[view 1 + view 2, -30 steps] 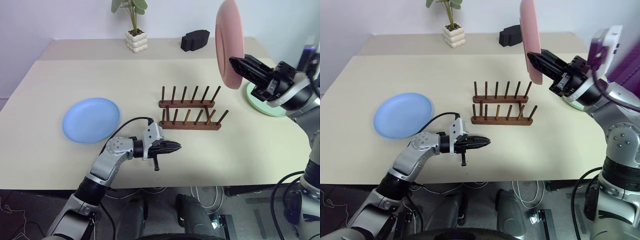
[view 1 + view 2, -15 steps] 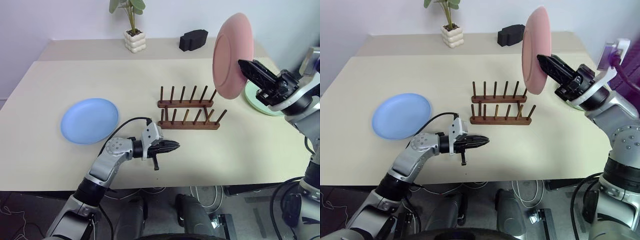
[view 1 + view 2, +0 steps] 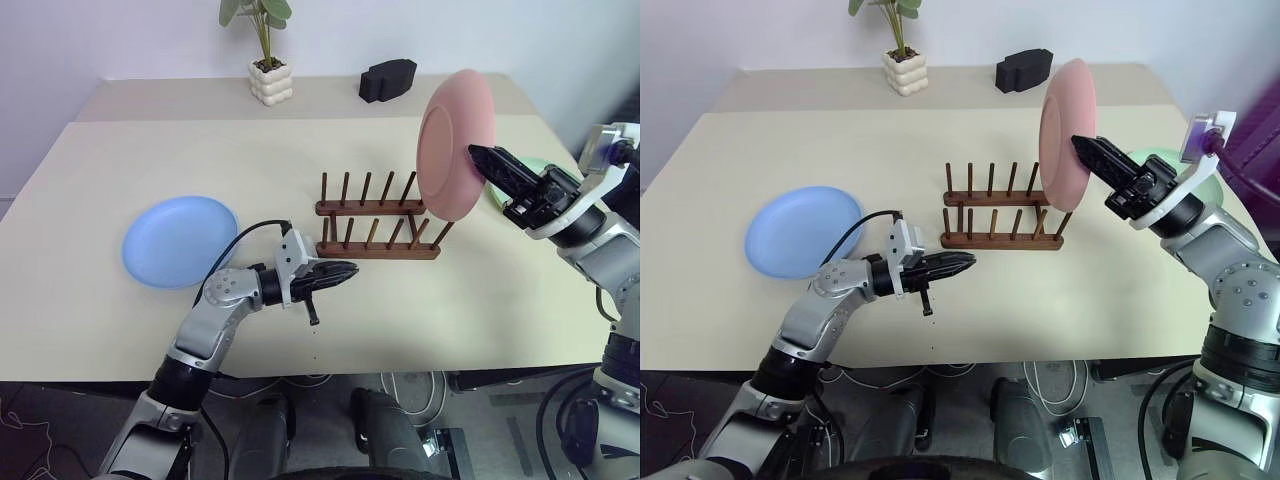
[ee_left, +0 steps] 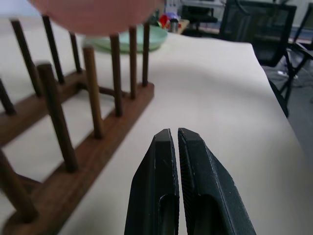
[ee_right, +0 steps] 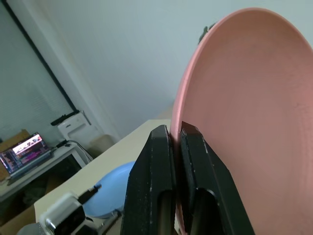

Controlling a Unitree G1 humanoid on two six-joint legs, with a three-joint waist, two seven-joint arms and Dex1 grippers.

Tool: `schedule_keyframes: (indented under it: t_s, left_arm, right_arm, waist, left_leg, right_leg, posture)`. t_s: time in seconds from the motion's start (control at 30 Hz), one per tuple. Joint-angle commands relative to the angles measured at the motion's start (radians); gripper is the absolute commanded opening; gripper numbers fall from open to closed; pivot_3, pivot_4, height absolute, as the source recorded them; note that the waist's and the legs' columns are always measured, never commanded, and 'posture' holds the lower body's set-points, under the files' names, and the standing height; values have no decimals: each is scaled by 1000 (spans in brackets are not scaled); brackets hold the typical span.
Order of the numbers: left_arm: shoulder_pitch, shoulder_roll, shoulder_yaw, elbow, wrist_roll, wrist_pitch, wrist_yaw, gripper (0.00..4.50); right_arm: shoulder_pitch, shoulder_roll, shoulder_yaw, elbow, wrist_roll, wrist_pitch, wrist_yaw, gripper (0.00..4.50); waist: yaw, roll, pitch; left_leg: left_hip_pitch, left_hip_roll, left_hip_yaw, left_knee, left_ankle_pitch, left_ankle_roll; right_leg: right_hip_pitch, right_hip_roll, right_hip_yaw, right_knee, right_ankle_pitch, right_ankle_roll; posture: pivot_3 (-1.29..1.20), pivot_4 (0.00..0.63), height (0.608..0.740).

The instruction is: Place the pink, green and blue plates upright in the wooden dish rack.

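The pink plate (image 3: 455,145) hangs upright on edge just above the right end of the wooden dish rack (image 3: 380,230), with my right gripper (image 3: 477,154) shut on its rim; the right wrist view has the fingers (image 5: 159,147) clamped on the plate's edge (image 5: 244,98). The blue plate (image 3: 180,240) lies flat on the table at the left. A strip of the green plate (image 3: 1160,155) peeks out behind my right hand. My left gripper (image 3: 350,269) is shut and empty, hovering level in front of the rack's near rail (image 4: 73,181) and pointing right.
A potted plant (image 3: 268,75) and a black object (image 3: 388,78) stand at the back of the beige table (image 3: 450,310). The table's front edge runs just below my left arm.
My right gripper has lowered the pink plate from high above toward the rack's right end, rolling it as it came. The left gripper has risen a little and stays shut.
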Motion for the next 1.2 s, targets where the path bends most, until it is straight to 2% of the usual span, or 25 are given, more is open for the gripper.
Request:
schedule_keyframes:
  t_s: [0.03,0.3,0.33,0.4,0.57,0.8,0.93,1.03,1.2]
  left_arm:
    - [-11,-4,21,-23,-15,-24,6,162]
    - [-4,0,19,-25,-8,-27,6,162]
    - [-3,1,19,-26,-8,-27,6,162]
    - [-3,2,18,-24,-7,-26,4,162]
    - [-3,4,15,-23,-6,-24,1,162]
    - [-3,6,13,-25,-5,-20,0,162]
    - [-3,9,15,-27,-5,-17,0,162]
    - [-2,13,12,-30,-7,-13,-2,162]
    - [-5,16,4,-31,-9,-9,-12,162]
  right_arm:
    - [-4,5,-11,0,17,-4,15,55]
    - [7,16,-17,24,21,6,12,55]
    - [8,17,-17,24,21,6,11,682]
    - [8,19,-17,27,15,0,9,1388]
    - [11,18,-10,28,-60,-55,2,3896]
    - [-12,-11,-63,69,-156,-169,0,3896]
    - [-8,-97,-118,157,-264,-256,0,3896]
    - [37,-180,-74,238,-418,-331,30,3896]
    - [61,-269,117,413,-742,-537,66,3896]
  waist:
    - [-1,0,0]
    - [0,0,0]
    - [0,0,0]
    - [-1,0,0]
    - [0,0,0]
    - [0,0,0]
    - [3,0,0]
    - [1,0,0]
    - [-9,0,0]
  left_leg:
    - [0,0,0,0,0,0]
    - [0,0,0,0,0,0]
    - [0,0,0,0,0,0]
    - [0,0,0,0,0,0]
    - [0,0,0,0,0,0]
    - [0,0,0,0,0,0]
    - [0,-1,1,0,0,0]
    - [0,-1,1,0,0,0]
    - [1,-1,2,0,0,0]
  right_leg:
    - [0,0,0,0,0,0]
    - [0,0,0,0,0,0]
    - [0,0,0,0,0,0]
    - [0,0,0,0,0,0]
    - [0,0,0,0,0,0]
    - [0,0,0,0,0,0]
    - [0,0,0,0,0,0]
    - [0,0,0,-1,0,0]
    - [0,1,0,-1,0,0]
  posture:
    - [0,150,736]
    - [0,150,736]
    - [0,150,736]
    - [0,150,736]
    - [0,150,736]
    - [0,150,736]
    - [0,150,736]
    - [0,150,736]
    - [0,150,736]
